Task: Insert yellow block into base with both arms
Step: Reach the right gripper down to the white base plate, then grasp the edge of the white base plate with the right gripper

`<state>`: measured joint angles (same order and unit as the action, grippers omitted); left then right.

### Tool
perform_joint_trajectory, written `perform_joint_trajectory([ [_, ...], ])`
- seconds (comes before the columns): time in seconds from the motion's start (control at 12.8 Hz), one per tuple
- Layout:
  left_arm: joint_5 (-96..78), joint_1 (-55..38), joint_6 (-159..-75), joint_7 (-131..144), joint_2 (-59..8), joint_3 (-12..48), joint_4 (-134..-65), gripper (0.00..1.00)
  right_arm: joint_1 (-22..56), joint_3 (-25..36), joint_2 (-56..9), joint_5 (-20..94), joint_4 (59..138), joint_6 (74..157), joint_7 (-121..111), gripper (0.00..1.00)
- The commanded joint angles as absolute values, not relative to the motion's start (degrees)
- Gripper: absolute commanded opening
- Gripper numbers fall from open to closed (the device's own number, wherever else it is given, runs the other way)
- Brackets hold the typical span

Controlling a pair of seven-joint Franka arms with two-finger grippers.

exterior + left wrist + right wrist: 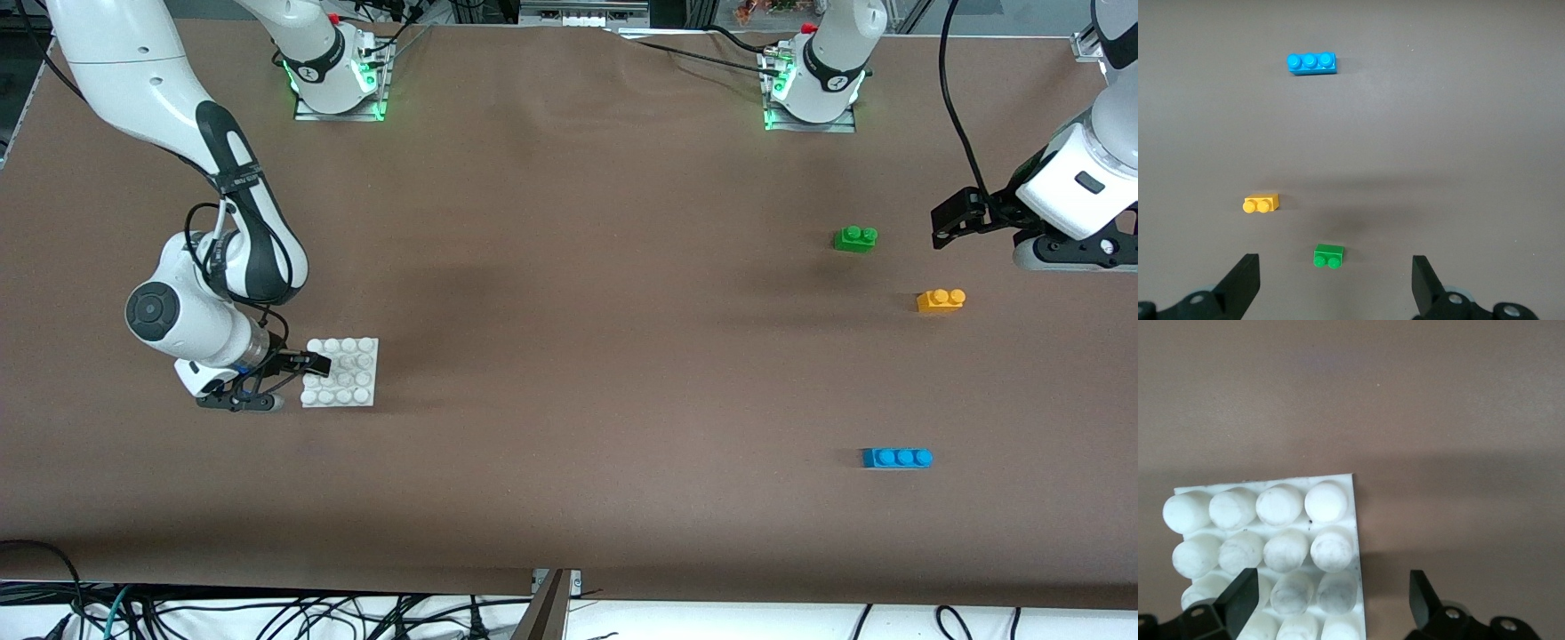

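Note:
The yellow block (941, 300) lies on the table toward the left arm's end, and the left wrist view shows the yellow block (1261, 202) too. My left gripper (941, 224) hangs open and empty over the table beside the green brick (855, 237), apart from the yellow block. The white studded base (340, 372) sits toward the right arm's end. My right gripper (298, 369) is low at the base, open and holding nothing. In the right wrist view one finger stands over the base's (1271, 520) studs and the other over bare table past its edge.
A blue three-stud brick (897, 457) lies nearer the front camera than the yellow block. The green brick (1328, 255) lies farther from it. Both arm bases stand at the table's back edge. Cables hang below the front edge.

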<state>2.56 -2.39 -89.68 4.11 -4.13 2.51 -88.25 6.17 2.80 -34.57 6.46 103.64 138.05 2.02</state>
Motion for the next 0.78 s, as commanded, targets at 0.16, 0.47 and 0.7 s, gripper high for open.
perform_joint_trajectory([
  [0.16,1.49,-2.72,-88.51,4.57,-4.31,2.20,-87.10,1.00,6.24,2.46,-34.98,7.29,103.98,139.57,3.16,0.99],
  [0.47,1.93,-2.81,-88.86,4.66,-4.83,2.29,-87.01,1.00,6.33,2.29,-35.86,7.47,104.06,141.32,3.16,0.99],
  [0.7,2.02,-2.99,-88.86,4.66,-4.92,2.90,-87.01,1.00,6.42,2.29,-36.30,8.17,104.06,141.94,3.16,0.99],
])
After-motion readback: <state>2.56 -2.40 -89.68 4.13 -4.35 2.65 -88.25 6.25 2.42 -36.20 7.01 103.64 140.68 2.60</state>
